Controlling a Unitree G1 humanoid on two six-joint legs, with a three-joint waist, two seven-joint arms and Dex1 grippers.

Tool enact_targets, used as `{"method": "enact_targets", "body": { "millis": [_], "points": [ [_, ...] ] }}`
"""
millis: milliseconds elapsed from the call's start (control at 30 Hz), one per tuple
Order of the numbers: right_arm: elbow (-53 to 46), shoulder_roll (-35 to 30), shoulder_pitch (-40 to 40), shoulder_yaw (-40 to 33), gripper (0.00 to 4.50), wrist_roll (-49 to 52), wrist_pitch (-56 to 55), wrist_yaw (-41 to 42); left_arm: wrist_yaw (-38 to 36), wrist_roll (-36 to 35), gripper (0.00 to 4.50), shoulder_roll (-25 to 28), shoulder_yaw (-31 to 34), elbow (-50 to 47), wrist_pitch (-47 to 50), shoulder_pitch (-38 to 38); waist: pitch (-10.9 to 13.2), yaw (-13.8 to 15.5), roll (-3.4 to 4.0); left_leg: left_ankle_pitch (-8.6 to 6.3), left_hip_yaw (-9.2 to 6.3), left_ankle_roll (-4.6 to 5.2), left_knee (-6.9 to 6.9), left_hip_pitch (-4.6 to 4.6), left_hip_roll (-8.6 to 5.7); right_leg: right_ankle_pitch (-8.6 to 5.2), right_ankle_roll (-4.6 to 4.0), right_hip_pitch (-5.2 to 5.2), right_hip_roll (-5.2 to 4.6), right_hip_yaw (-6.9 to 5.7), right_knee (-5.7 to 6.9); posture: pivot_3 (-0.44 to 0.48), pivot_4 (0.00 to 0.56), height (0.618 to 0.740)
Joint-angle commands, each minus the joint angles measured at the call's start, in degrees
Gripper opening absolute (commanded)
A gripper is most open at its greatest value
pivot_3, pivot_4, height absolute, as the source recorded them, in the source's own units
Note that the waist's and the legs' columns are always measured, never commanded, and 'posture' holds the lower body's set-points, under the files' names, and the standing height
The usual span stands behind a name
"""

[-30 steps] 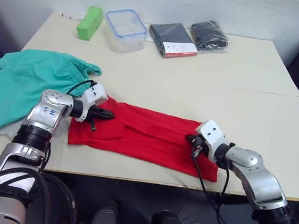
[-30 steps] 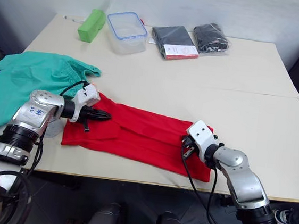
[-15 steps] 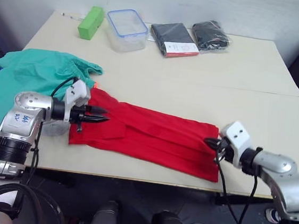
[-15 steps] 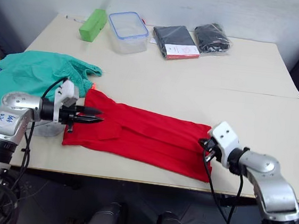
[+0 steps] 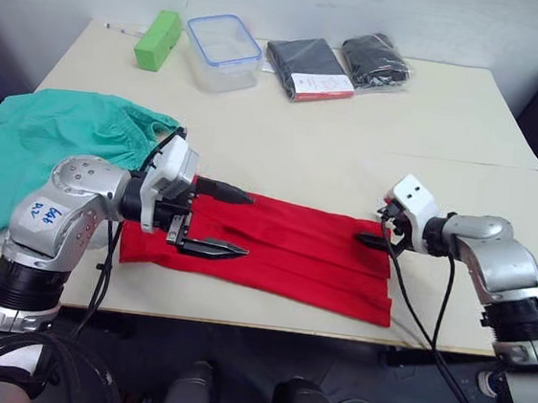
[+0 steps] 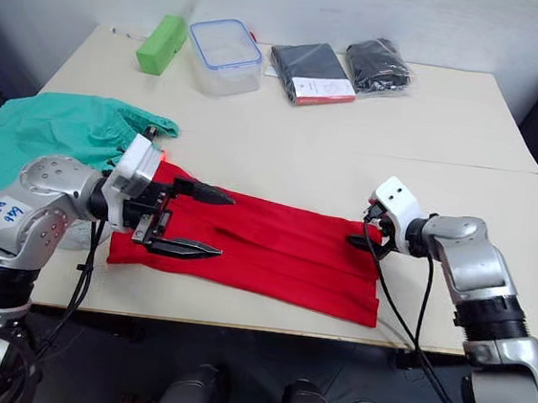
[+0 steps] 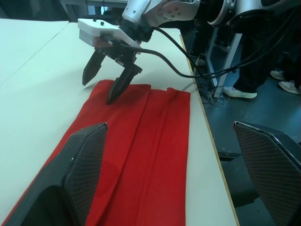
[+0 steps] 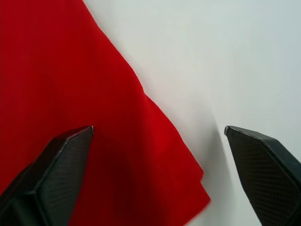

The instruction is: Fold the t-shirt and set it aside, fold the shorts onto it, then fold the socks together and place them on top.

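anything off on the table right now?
Mostly fine. The shorts lie bunched at the table's left edge, partly hanging over it. The t-shirt is a long strip lying askew to the front edge. Both grippers are open, holding nothing.

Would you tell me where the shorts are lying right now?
In the left eye view, the shorts lie bunched at the table's left edge, beside the t-shirt and behind the left gripper.
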Motion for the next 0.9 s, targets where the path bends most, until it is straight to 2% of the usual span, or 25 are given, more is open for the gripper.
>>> {"method": "enact_targets", "body": {
  "millis": [33, 67, 167, 533, 633, 700, 900],
  "points": [
    [2.42, 0.60, -2.60, 0.03, 4.49, -0.61, 1.35, 1.60, 0.84, 0.01, 4.50, 1.52, 1.32, -3.43, -0.81, 1.06, 0.00, 0.08, 0.00, -0.01, -0.01, 0.01, 0.02, 0.01, 0.00, 0.00, 0.00, 0.01, -0.01, 0.00, 0.00, 0.000, 0.150, 0.740],
    [2.93, 0.94, -3.09, 0.12, 4.49, -0.49, 1.73, 2.06, 1.17, 0.24, 4.50, 1.72, 1.38, -3.73, -1.09, 1.42, 0.00, 0.13, 0.00, -0.01, -0.01, 0.01, 0.01, 0.01, -0.01, 0.00, 0.00, 0.02, -0.02, 0.00, 0.00, 0.000, 0.150, 0.740],
    [3.65, 1.33, -3.99, 2.12, 3.89, -1.34, 2.06, 4.68, 2.65, 1.18, 4.50, 2.11, 1.66, -4.21, -2.00, 2.49, 0.00, 0.15, 0.00, -0.01, -0.02, 0.02, 0.02, 0.00, -0.02, 0.00, 0.00, 0.03, -0.04, -0.01, -0.03, 0.000, 0.150, 0.740],
    [4.10, 0.42, -5.53, 5.63, 0.07, -5.06, -0.14, 8.63, 4.55, 1.81, 4.50, 2.61, 2.41, -4.74, -3.46, 4.30, 0.00, 0.12, 0.00, -0.02, -0.02, 0.02, 0.04, 0.03, 0.00, 0.00, 0.00, 0.06, -0.02, -0.01, -0.02, 0.000, 0.150, 0.740],
    [7.52, 0.62, -7.45, 6.44, 0.02, -7.29, -3.91, 8.83, 4.70, 2.19, 4.50, 2.51, 2.11, -4.54, -4.12, 4.30, 0.00, 0.11, 0.00, -0.02, -0.01, 0.02, 0.08, 0.03, -0.01, 0.00, 0.00, 0.08, -0.03, -0.01, -0.03, 0.000, 0.150, 0.740],
    [12.45, 0.94, -11.50, 7.95, 0.02, -10.39, -10.53, 8.59, 4.71, 2.85, 4.50, 2.54, 1.76, -4.34, -4.94, 4.37, 0.00, 0.06, 0.01, -0.02, 0.00, 0.02, 0.11, 0.03, -0.01, 0.00, 0.00, 0.08, -0.03, 0.00, -0.03, 0.000, 0.150, 0.740],
    [34.69, 6.30, -25.41, 11.38, 0.02, -18.55, -29.02, 4.57, 4.80, 4.34, 4.50, 1.98, 0.99, -3.18, -6.51, 3.98, 0.05, -0.51, 0.07, 0.00, 0.08, 0.01, 0.04, 0.02, 0.00, 0.00, 0.00, -0.04, 0.00, 0.06, 0.00, 0.000, 0.150, 0.740]
  ]
}}
